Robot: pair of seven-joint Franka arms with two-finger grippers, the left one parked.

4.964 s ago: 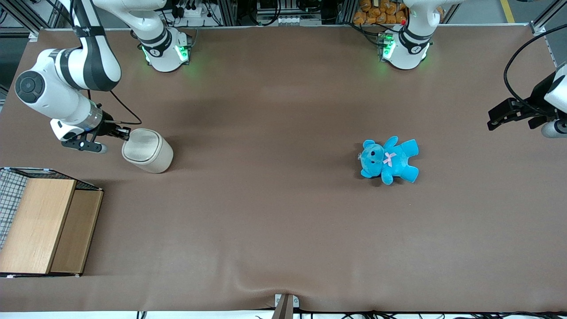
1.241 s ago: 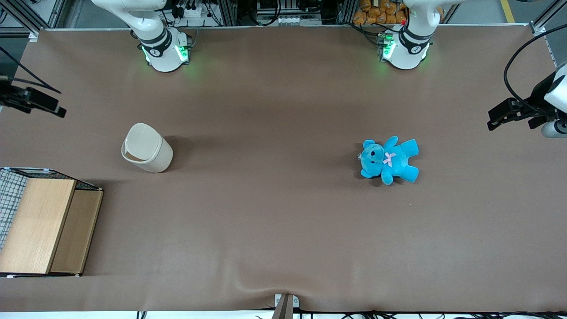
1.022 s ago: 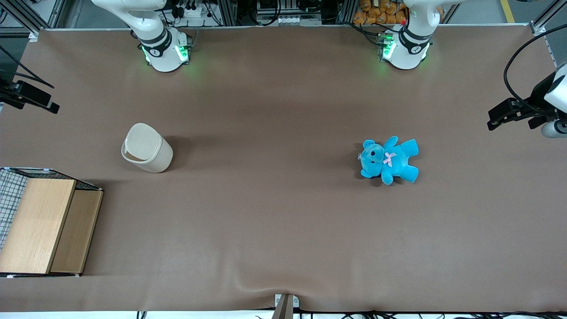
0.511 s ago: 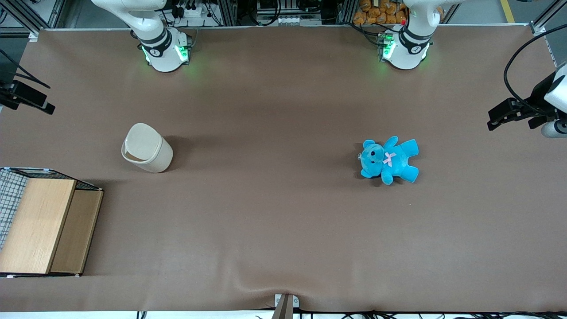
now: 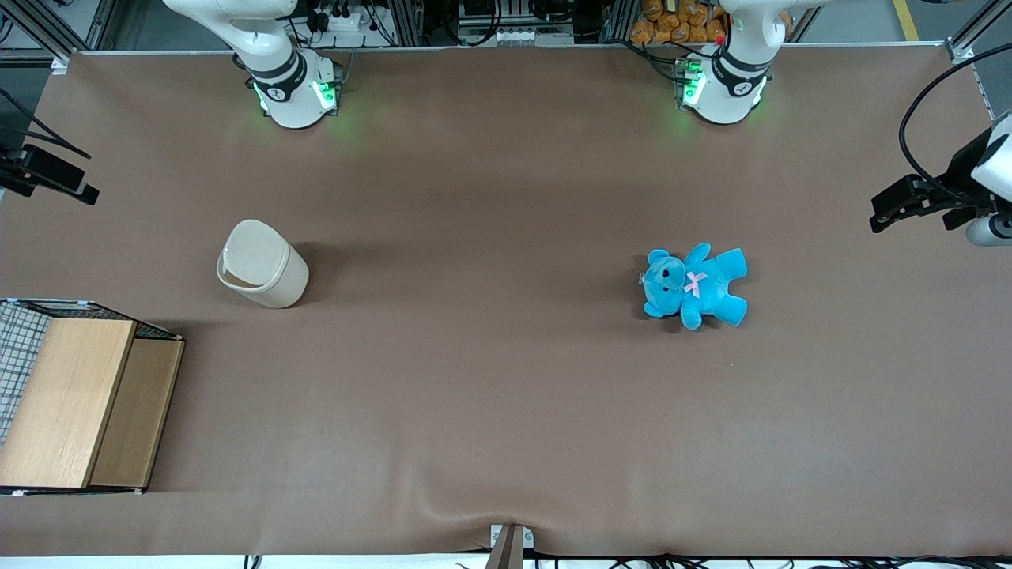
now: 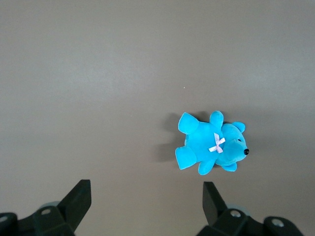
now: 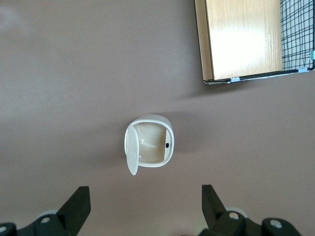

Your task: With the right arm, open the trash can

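Note:
The cream-beige trash can [image 5: 262, 265] stands upright on the brown table toward the working arm's end. Its flip lid [image 5: 254, 253] is raised, and the hollow inside shows in the right wrist view [image 7: 152, 143], with the lid [image 7: 131, 151] on edge at one side. My right gripper [image 5: 57, 182] shows only as a black part at the table's edge, farther from the front camera than the can and apart from it. In the right wrist view the gripper [image 7: 145, 199] is open and empty, with the can well clear of its fingers [image 7: 78, 201].
A wooden box with wire mesh [image 5: 79, 403] stands at the working arm's end, nearer the front camera than the can, and also shows in the right wrist view [image 7: 243, 39]. A blue teddy [image 5: 696, 284] lies toward the parked arm's end, and shows in the left wrist view [image 6: 211, 145].
Five seconds ago my gripper was at the shut lid. Now the lid is up and the arm has drawn back to the table's edge. Nothing has moved in the last half second.

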